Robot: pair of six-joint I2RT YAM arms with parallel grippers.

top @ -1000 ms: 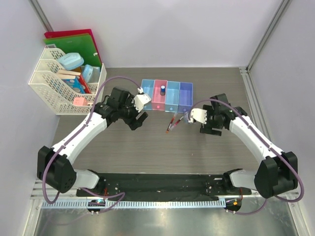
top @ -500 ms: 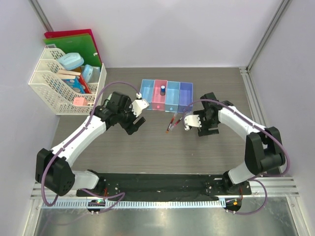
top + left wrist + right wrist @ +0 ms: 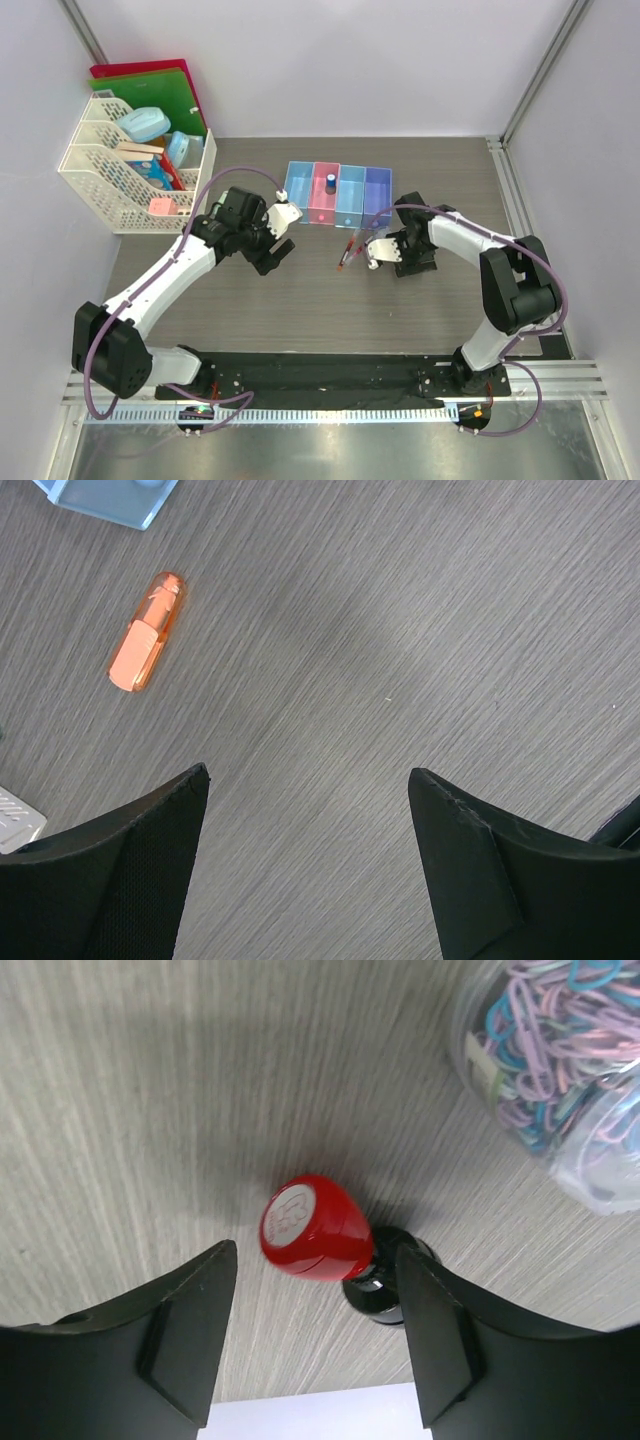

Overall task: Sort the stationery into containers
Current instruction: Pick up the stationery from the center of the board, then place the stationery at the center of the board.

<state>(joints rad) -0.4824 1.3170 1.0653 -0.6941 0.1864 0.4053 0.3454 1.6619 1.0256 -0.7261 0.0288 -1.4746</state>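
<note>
The four joined bins [image 3: 338, 195] stand at the table's middle back; the pink one holds a small blue-and-red piece [image 3: 329, 183]. Two thin red-and-black pens [image 3: 348, 250] lie in front of them. My left gripper [image 3: 280, 252] is open and empty over bare table [image 3: 308, 773]; the short orange marker [image 3: 147, 645] lies beyond it, near a light blue bin corner [image 3: 110, 495]. My right gripper [image 3: 383, 250] is open, its jaws either side of a red-capped, black-based stamp [image 3: 315, 1228] without closing on it [image 3: 316, 1250]. A clear jar of coloured paper clips [image 3: 560, 1080] lies just beyond.
A white lattice desk rack [image 3: 130, 165] with boxes and red and green folders stands at the back left. Walls close in the table on the left, back and right.
My right gripper has moved left towards the pens. My left gripper dropped back slightly from the bins a second ago and has since held still.
</note>
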